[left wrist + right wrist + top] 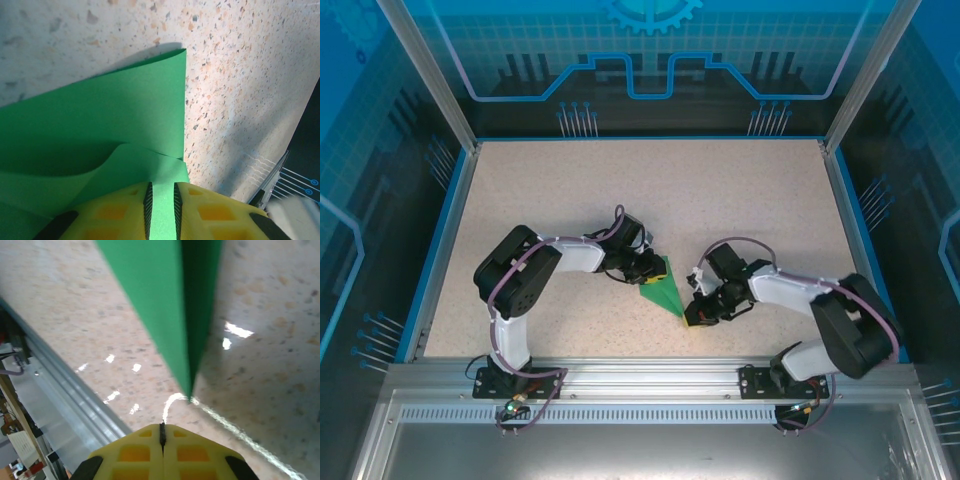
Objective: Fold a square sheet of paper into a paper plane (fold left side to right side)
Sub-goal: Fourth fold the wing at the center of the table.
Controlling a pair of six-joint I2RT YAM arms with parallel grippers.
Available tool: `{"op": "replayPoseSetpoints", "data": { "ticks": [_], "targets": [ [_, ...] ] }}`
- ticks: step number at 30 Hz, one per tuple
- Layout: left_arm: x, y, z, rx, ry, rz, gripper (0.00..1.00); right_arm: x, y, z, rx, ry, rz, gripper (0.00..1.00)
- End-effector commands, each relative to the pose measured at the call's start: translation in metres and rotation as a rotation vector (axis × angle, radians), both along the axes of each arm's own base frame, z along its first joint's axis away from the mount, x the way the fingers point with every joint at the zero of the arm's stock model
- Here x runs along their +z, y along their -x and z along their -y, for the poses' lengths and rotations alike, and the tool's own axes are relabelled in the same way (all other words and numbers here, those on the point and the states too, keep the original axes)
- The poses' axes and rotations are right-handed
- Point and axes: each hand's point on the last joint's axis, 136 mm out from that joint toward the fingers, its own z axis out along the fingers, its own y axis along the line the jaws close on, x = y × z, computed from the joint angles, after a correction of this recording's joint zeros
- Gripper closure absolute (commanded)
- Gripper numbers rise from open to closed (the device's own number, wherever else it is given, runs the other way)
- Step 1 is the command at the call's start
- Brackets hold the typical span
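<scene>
The step, as I judge it, is carrying the left flap across onto the right side. My left hand (645, 268) is over that raised flap of the thin bright green paper plane (663, 288), with nothing pinched between my yellow fingertips (120, 210). My right hand (698, 315) has its fingers pressed together on nothing, just off the sharp tip. To do it well I should sweep the flap low rather than lift it high, and line its free edge up with the layer beneath before any crease sets. My right hand would serve best as a weight, pressed on the paper beside the tip so the point doesn't skate, then drawn along the fold to sharpen it.

Taking the near edge of the pale speckled counter (750, 200) as my mark, the plane lies close to that edge, about midway along it, with its point aimed toward it. My left hand is at the end farther from the edge, my right at the end nearer it.

The paper is plain and unmarked, narrowing to one crisp point. From my left wrist the top layer curls up in a soft bow above a flatter layer, so that fold is not yet pressed flat; from my right wrist the tip shows a darker face beside a brighter one
</scene>
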Motion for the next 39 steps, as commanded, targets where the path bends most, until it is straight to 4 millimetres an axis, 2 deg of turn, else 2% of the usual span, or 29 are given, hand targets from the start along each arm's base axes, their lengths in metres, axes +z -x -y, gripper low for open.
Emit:
{"op": "replayPoseSetpoints", "data": {
  "ticks": [1, 4, 8, 13, 21, 27, 32, 39],
  "targets": [
    [-0.036, 0.021, -0.030, 0.028, -0.130, -0.097, 0.78, 0.026, -0.013, -0.009, -0.025, -0.056, 0.048, 0.98],
    [-0.036, 0.021, -0.030, 0.027, -0.127, -0.094, 0.78, 0.028, -0.029, -0.021, -0.031, -0.090, 0.050, 0.99],
    [-0.035, 0.022, -0.029, 0.028, -0.120, -0.095, 0.78, 0.008, -0.049, -0.025, -0.042, -0.033, 0.048, 1.00],
    [-0.033, 0.020, -0.027, 0.026, -0.114, -0.088, 0.77, -0.018, -0.059, -0.019, -0.066, 0.063, 0.035, 1.00],
    [-0.017, 0.012, -0.021, 0.010, -0.079, -0.037, 0.76, -0.055, -0.036, 0.000, -0.074, 0.166, -0.083, 1.00],
    [0.026, 0.003, -0.008, -0.034, 0.013, 0.113, 0.71, -0.072, -0.018, 0.015, -0.087, 0.217, -0.132, 1.00],
    [0.049, 0.016, 0.004, -0.109, 0.054, 0.181, 0.72, -0.073, -0.019, 0.017, -0.097, 0.215, -0.127, 1.00],
    [0.037, 0.041, 0.015, -0.155, 0.073, 0.143, 0.78, -0.069, -0.024, 0.015, -0.087, 0.210, -0.109, 1.00]
  ]
}}
